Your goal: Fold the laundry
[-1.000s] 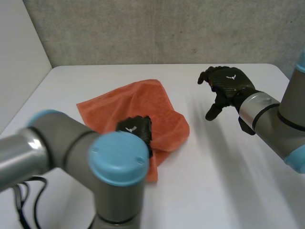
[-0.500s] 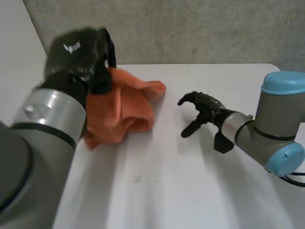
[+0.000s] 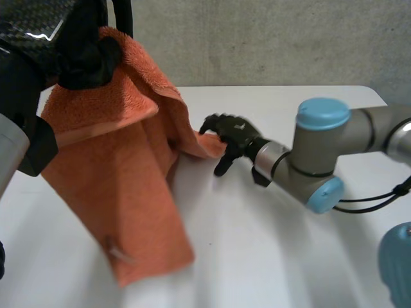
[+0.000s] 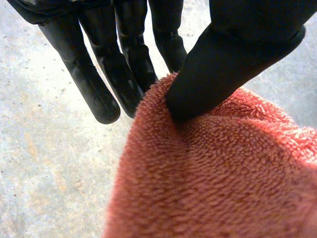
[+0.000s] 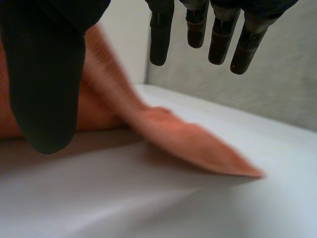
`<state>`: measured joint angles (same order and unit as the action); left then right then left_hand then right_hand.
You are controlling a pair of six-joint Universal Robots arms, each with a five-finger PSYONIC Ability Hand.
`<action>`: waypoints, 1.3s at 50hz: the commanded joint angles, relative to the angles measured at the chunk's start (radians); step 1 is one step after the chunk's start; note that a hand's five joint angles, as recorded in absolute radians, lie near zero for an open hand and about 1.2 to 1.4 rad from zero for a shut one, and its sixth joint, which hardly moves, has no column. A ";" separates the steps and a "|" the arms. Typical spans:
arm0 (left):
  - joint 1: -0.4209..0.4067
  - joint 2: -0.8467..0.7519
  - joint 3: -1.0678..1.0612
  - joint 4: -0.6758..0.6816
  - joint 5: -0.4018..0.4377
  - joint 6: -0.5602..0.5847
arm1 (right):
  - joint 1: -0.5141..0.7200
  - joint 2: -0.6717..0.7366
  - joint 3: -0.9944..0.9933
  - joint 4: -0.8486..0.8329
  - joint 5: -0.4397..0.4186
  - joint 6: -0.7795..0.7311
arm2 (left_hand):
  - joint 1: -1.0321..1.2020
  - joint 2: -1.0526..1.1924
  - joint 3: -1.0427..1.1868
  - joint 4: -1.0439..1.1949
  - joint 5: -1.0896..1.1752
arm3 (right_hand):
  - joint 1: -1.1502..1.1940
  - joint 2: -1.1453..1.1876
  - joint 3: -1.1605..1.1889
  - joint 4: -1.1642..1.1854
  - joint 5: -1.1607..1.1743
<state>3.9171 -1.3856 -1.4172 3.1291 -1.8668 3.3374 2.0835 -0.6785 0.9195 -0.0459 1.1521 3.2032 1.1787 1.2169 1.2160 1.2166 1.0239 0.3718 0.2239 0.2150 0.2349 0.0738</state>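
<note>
An orange towel (image 3: 115, 179) hangs from my left hand (image 3: 77, 45), which is raised high over the table's left side. In the left wrist view the thumb (image 4: 233, 54) pinches the towel's (image 4: 223, 173) top edge against the straight fingers. The towel's lower part drapes down to the white table (image 3: 289, 256). One corner trails out on the table towards my right hand (image 3: 232, 130). That hand hovers open just beside this corner. In the right wrist view the corner (image 5: 198, 144) lies flat on the table below the spread fingers and the thumb (image 5: 44, 84), which do not touch it.
My right arm's elbow (image 3: 321, 154) reaches in low across the table's right half. A grey wall (image 3: 270, 38) runs behind the table's far edge. Bare table (image 5: 148, 208) stretches in front of the towel's corner.
My left hand has lifted the towel much higher and closer to the head camera. My right hand has moved left up to the towel's trailing corner.
</note>
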 commanded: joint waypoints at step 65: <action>0.470 -0.699 0.159 0.086 0.235 -0.030 | -0.229 -0.279 -0.025 0.381 0.244 -0.723 | 0.218 0.179 0.180 0.180 0.198 | 1.025 1.172 1.181 1.161 1.148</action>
<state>4.3741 -1.9387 -1.4203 3.1461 -1.6425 3.3054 1.8520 -1.1299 1.0545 0.4449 1.3082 2.4877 1.1836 1.2172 1.2163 1.2169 1.0239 0.9900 1.1814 1.1853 1.1932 0.9880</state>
